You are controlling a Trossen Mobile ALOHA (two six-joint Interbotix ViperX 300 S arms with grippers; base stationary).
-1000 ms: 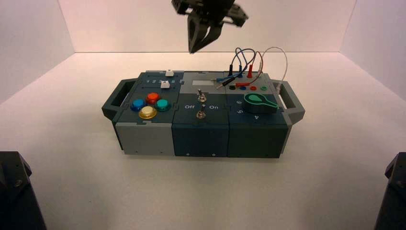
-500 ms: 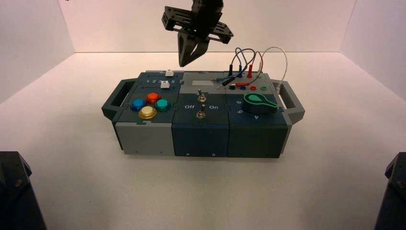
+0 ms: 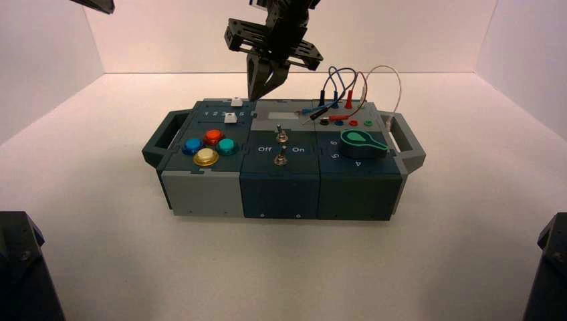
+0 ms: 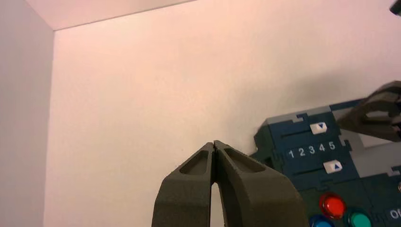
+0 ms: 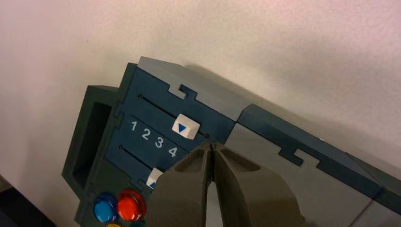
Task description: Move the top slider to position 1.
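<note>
From the high view, my right gripper [image 3: 253, 96] hangs over the far edge of the box, near the seam between the dark slider panel and the grey middle panel. The top slider [image 3: 237, 102], a small white square knob, sits just beside it, toward my left. I judge this spot is chosen so I can come in from the far side of the knob and push it leftward. My left gripper [image 3: 103, 7] waits up at the left edge, away from the job.

In the left wrist view, that waiting claw has its fingers pressed together with nothing in them. The top slider stands around the 4 of the white digit row, so the "1" [image 4: 291, 153] lies several marks off, at the other end of the slot.

In the right wrist view, my working claw is pressed together too, pinching nothing; a closed tip should serve as a solid pusher for so small a knob. It appears near the 5 end of the upper slot [image 5: 156, 105], apart from the knob. I should next lower behind the knob and sweep along the slot; too high and I'd skim over it, too low and I'd scrape the panel.
</note>
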